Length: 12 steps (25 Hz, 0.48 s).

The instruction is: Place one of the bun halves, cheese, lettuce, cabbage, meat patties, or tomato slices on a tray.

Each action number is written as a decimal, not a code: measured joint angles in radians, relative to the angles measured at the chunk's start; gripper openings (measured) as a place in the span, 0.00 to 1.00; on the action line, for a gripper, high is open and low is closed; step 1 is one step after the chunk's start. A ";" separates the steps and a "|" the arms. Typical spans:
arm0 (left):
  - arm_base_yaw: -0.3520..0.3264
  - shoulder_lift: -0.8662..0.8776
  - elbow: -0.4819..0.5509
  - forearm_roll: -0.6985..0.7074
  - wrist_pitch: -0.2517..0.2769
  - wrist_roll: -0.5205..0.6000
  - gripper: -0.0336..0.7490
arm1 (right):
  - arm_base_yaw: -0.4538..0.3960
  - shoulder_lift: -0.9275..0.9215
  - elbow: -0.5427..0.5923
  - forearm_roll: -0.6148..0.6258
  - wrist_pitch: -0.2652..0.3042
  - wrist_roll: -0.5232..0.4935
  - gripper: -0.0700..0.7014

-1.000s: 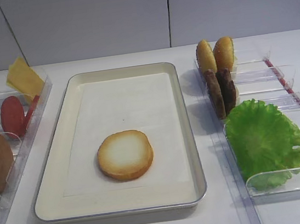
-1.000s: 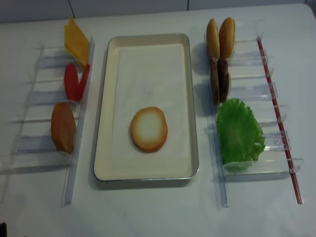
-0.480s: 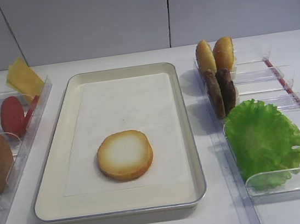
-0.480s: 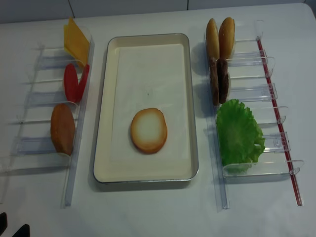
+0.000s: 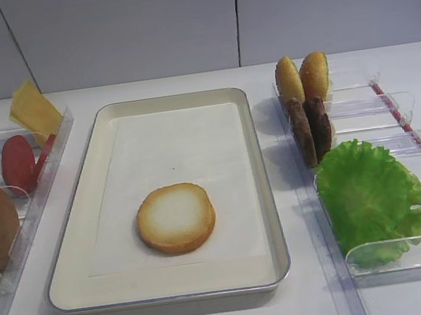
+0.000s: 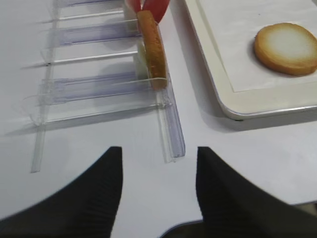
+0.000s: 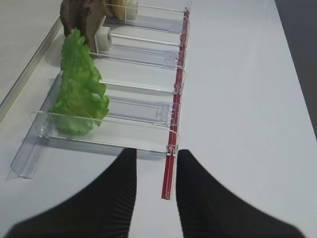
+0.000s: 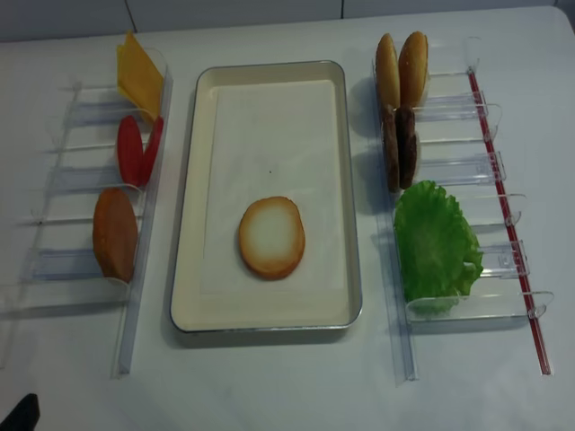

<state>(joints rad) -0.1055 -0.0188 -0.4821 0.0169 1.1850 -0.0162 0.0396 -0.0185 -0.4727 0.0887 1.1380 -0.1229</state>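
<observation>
The pale round bun half (image 5: 176, 218) (image 8: 271, 237) lies flat on the paper liner of the cream tray (image 5: 88, 228), apart from both grippers. My left gripper (image 6: 159, 148) hangs open and empty over the bare table near the left rack's end. At the near end of the right rack my right gripper (image 7: 156, 153) is open too. Cheese (image 8: 139, 76), tomato slices (image 8: 130, 150) and a brown domed bun (image 8: 115, 233) stand in the left rack. Two upright bun halves (image 8: 402, 67), meat patties (image 8: 400, 146) and lettuce (image 8: 436, 242) fill the right rack. Cabbage is out of view.
Clear plastic racks (image 8: 81, 180) (image 8: 467, 162) flank the tray on both sides. A red strip (image 7: 174, 129) runs along the right rack's outer edge. White table (image 8: 287, 386) lies in front of the tray, and a grey wall (image 5: 177, 22) stands behind.
The dark tip of my left gripper at the bottom-left corner of the top view has shifted slightly. The bun half and all other food lie as before.
</observation>
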 joint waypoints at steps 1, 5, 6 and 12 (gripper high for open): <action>0.009 0.000 0.000 0.000 0.000 0.000 0.45 | 0.000 0.000 0.000 0.000 0.000 0.000 0.41; 0.029 0.000 0.000 0.000 0.000 0.000 0.45 | 0.000 0.000 0.000 0.000 0.000 0.000 0.41; 0.033 0.000 0.000 0.000 0.000 0.000 0.45 | 0.000 0.000 0.000 0.000 0.000 0.000 0.41; 0.035 0.000 0.000 0.000 0.000 0.000 0.45 | 0.000 0.000 0.000 0.000 0.000 0.000 0.41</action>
<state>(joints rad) -0.0706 -0.0188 -0.4821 0.0169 1.1850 -0.0162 0.0396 -0.0185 -0.4727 0.0887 1.1380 -0.1229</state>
